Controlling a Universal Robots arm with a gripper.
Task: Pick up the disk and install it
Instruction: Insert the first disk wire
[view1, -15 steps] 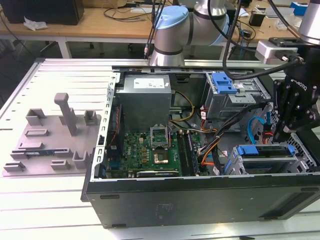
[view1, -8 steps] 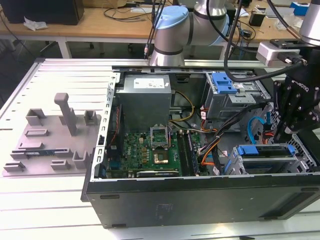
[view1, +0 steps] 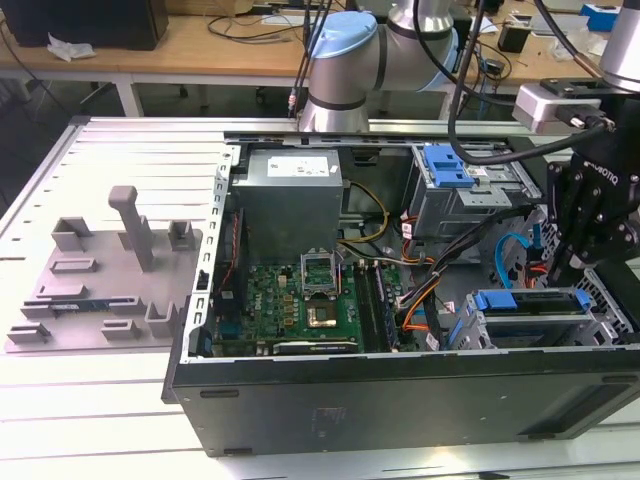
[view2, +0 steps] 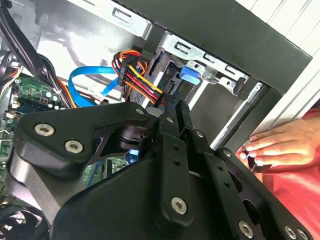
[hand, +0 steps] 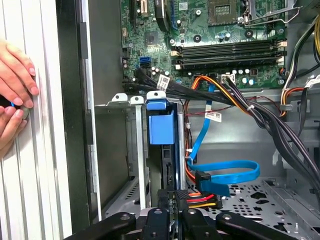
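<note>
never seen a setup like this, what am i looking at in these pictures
A robot arm is working on an open desktop computer case lying on a slatted table. The exterior view comes from a camera off the arm and takes in the whole scene. Both wrist views come from cameras riding on the arm, looking past its black claw into the case. The claw is at the drive cage, by the disk, a hard drive in a blue carrier sitting in the cage. Whether it grips the disk I cannot tell. A grey fixture lies beside the case, and a person's hand rests on the table.
</note>
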